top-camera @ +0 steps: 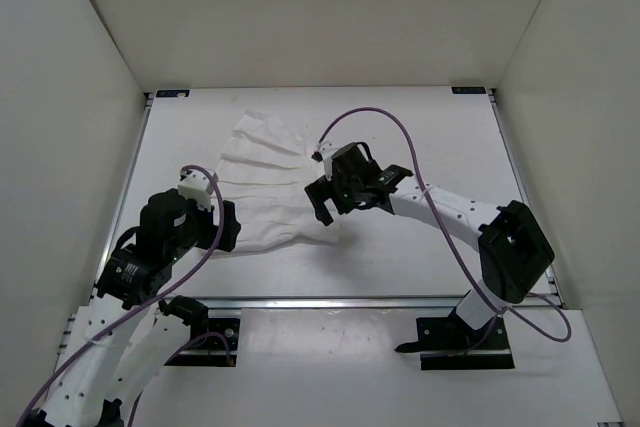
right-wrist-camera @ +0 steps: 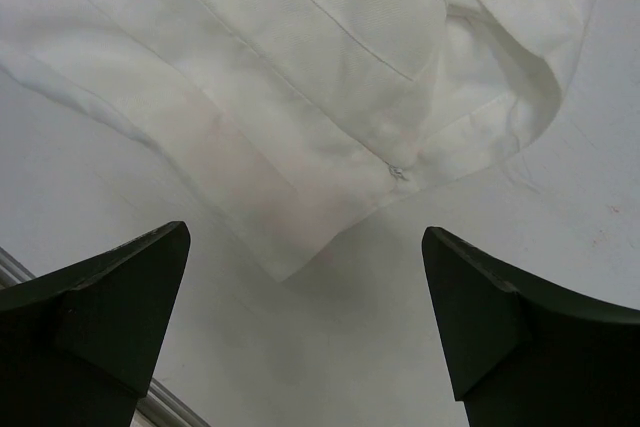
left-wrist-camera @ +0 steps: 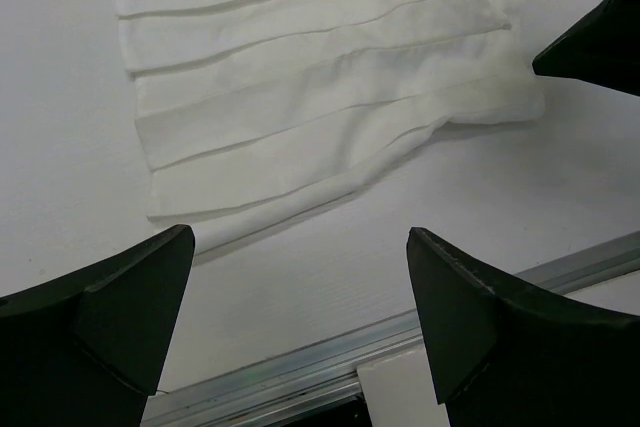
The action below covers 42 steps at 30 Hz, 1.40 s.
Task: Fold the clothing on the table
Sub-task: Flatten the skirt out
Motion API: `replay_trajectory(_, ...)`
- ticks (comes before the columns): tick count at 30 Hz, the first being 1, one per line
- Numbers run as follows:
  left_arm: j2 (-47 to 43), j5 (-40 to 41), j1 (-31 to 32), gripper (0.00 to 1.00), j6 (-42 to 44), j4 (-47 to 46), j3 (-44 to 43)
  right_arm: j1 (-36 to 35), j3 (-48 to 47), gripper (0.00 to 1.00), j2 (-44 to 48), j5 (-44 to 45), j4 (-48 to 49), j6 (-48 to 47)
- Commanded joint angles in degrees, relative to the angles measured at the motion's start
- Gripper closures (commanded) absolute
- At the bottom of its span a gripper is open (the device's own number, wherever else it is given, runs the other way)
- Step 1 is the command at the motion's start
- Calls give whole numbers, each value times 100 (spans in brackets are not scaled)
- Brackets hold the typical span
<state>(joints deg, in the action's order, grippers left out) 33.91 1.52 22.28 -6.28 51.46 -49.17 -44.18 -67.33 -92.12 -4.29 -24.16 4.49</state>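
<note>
Both arms crouch, elbows bent, the left pincer (top-camera: 224, 225) and right pincer (top-camera: 322, 203) spread wide, empty, flanking the white pleated fabric garment (top-camera: 268, 179) lying on the flat white bench (top-camera: 430, 137). Only the right wrist view shows us a tiny button-like speck (right-wrist-camera: 398, 172) by its hem.

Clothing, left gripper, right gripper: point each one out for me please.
clothing (top-camera: 268, 179): top external view, middle of the pleated fabric.
left gripper (left-wrist-camera: 298, 239): left wrist view, midway between its open fingertips.
right gripper (right-wrist-camera: 305, 232): right wrist view, midway between its open fingertips.
</note>
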Motion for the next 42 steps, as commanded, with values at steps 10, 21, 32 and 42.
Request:
replay_trajectory(10,-402,68,57,2,-13,-119,100,191,580,25,64,-124,1377,-791)
replay_trajectory(21,-561,32,118,2,14,-189,135,15,115,29,-1177,-221,2011,-1494)
replay_trajectory(32,-649,103,118,1,-39,-251,188,-3,-271,99,-1643,-256,1828,-1408)
replay_trajectory(42,-561,217,118,1,-57,-242,189,365,-1915,100,-232,-1196,2272,512)
